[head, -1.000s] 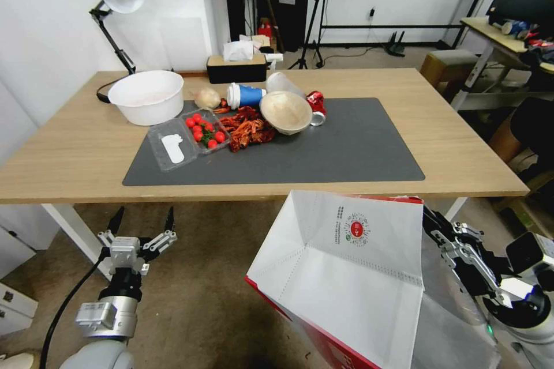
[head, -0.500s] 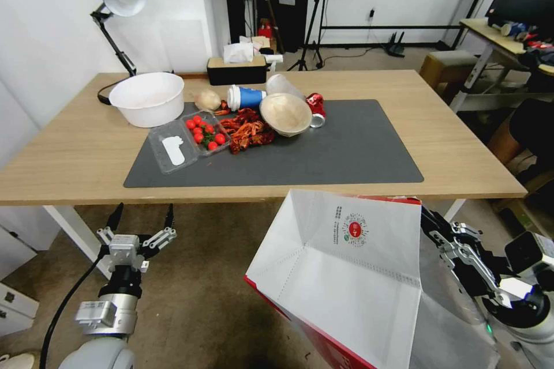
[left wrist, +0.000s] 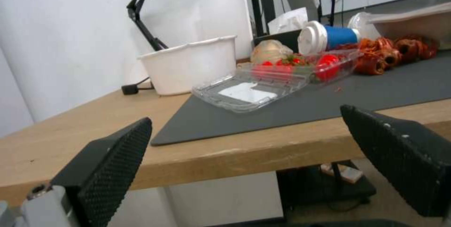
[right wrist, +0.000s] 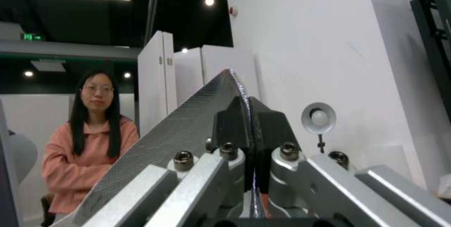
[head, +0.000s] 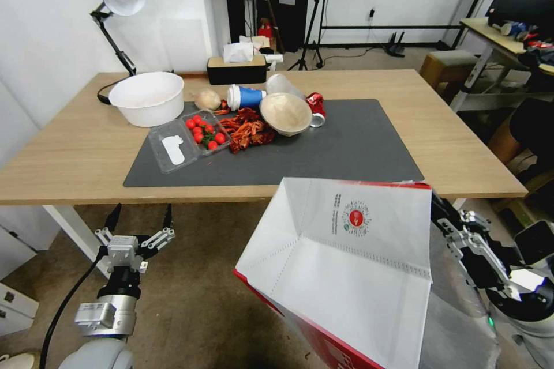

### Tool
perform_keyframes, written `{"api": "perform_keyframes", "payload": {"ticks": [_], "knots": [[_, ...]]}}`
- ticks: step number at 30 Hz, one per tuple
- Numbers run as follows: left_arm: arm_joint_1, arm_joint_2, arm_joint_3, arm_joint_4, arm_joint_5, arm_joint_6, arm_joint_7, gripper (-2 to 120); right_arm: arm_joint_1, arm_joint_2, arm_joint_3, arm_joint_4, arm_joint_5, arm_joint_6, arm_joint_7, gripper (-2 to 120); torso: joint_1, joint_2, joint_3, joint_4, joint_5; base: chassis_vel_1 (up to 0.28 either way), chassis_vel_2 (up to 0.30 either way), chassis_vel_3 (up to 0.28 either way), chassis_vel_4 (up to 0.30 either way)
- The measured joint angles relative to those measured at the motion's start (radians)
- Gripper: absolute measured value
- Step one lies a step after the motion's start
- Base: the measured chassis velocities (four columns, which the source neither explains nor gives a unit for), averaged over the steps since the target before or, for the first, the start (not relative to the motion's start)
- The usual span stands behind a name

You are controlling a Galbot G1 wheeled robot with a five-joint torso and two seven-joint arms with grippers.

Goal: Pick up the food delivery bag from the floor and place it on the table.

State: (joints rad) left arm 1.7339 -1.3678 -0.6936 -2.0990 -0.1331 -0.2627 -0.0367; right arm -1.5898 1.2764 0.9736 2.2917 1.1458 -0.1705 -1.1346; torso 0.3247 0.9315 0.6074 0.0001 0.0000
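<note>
item: food delivery bag (head: 346, 277), clamped by its wall in my right gripper (head: 440, 214), lifted off the floor (head: 190, 300), near the table (head: 461, 150) edge. left gripper (head: 138, 225) idle, fingers apart, low beside it. step: lift; next, i judge, raise it clear of the edge and carry it over the mat (head: 358, 150)

1. The boxy white paper food delivery bag (head: 346, 265) has red side panels, a silver quilted foil lining and a small round red logo.
2. The long light-wood worktop (head: 69, 150) carries a dark grey rectangular mat (head: 346, 150).
3. The floor (head: 196, 300) is brownish-grey and stained.
4. The left hand (head: 138, 220) has black fingers with a fine dotted pad texture on silver metal links.
5. The right hand (right wrist: 247, 114) shows black pads on silver links.
6. The round plastic bowl (head: 147, 96) is white; the lidded paper cup (head: 245, 95) is blue.
</note>
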Motion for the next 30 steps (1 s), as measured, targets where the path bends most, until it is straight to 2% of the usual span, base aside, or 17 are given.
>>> {"api": "perform_keyframes", "payload": {"ticks": [6, 13, 14, 15, 17, 18, 20, 24, 26, 28, 30], "knots": [[0.001, -0.002, 0.001, 0.002, 0.004, -0.002, 0.000, 100, 0.011, -0.035, -0.019, 0.053, 0.027, 0.035, 0.124, 0, 0.000, -0.001, -0.001, 0.0000, -0.0001, 0.000, 0.000, 0.000, 0.000], [0.003, -0.003, 0.002, 0.003, 0.005, -0.004, 0.001, 100, 0.014, -0.047, -0.031, 0.072, 0.030, 0.053, 0.177, 0, -0.001, -0.001, -0.001, 0.0000, 0.0000, 0.000, 0.000, 0.000, 0.000], [0.003, -0.004, 0.003, 0.005, 0.006, -0.005, 0.002, 100, 0.023, -0.059, -0.041, 0.087, 0.031, 0.068, 0.226, 0, -0.001, -0.002, -0.001, -0.0001, -0.0001, 0.000, 0.000, 0.000, 0.000], [0.003, -0.004, 0.003, 0.005, 0.006, -0.005, 0.002, 100, 0.023, -0.059, -0.041, 0.087, 0.031, 0.068, 0.226, 0, -0.001, -0.002, -0.001, -0.0001, -0.0001, 0.000, 0.000, 0.000, 0.000], [0.003, -0.005, 0.004, 0.007, 0.008, -0.006, 0.002, 100, 0.042, -0.075, -0.059, 0.111, 0.039, 0.092, 0.324, 0, -0.001, -0.002, -0.001, 0.0000, 0.0000, 0.000, 0.000, 0.000, 0.000], [0.003, -0.005, 0.004, 0.007, 0.008, -0.006, 0.002, 100, 0.042, -0.075, -0.059, 0.111, 0.039, 0.092, 0.324, 0, -0.001, -0.002, -0.001, 0.0000, 0.0000, 0.000, 0.000, 0.000, 0.000], [0.002, -0.005, 0.005, 0.009, 0.009, -0.006, 0.002, 100, 0.062, -0.092, -0.071, 0.135, 0.051, 0.112, 0.413, 0, -0.001, -0.002, -0.002, 0.0000, 0.0000, 0.000, 0.000, 0.000, 0.000], [0.001, -0.005, 0.005, 0.013, 0.011, -0.007, 0.002, 100, 0.079, -0.108, -0.075, 0.147, 0.058, 0.128, 0.473, 0, -0.001, -0.003, -0.002, 0.0000, 0.0000, 0.000, 0.000, 0.000, 0.000], [0.002, -0.005, 0.010, 0.017, 0.020, -0.012, 0.002, 100, 0.119, -0.135, -0.080, 0.158, 0.075, 0.151, 0.574, 0, -0.001, -0.003, -0.002, 0.0000, 0.0000, 0.000, 0.000, 0.000, 0.000], [0.002, -0.005, 0.011, 0.017, 0.022, -0.012, 0.002, 100, 0.129, -0.142, -0.080, 0.158, 0.078, 0.154, 0.597, 0, -0.001, -0.003, -0.002, 0.0000, 0.0000, 0.000, 0.000, 0.000, 0.000], [0.002, -0.006, 0.014, 0.017, 0.026, -0.012, 0.002, 100, 0.165, -0.165, -0.080, 0.158, 0.088, 0.165, 0.674, 0, -0.001, -0.003, -0.002, 0.0000, 0.0001, 0.000, 0.000, 0.000, 0.000]]}}
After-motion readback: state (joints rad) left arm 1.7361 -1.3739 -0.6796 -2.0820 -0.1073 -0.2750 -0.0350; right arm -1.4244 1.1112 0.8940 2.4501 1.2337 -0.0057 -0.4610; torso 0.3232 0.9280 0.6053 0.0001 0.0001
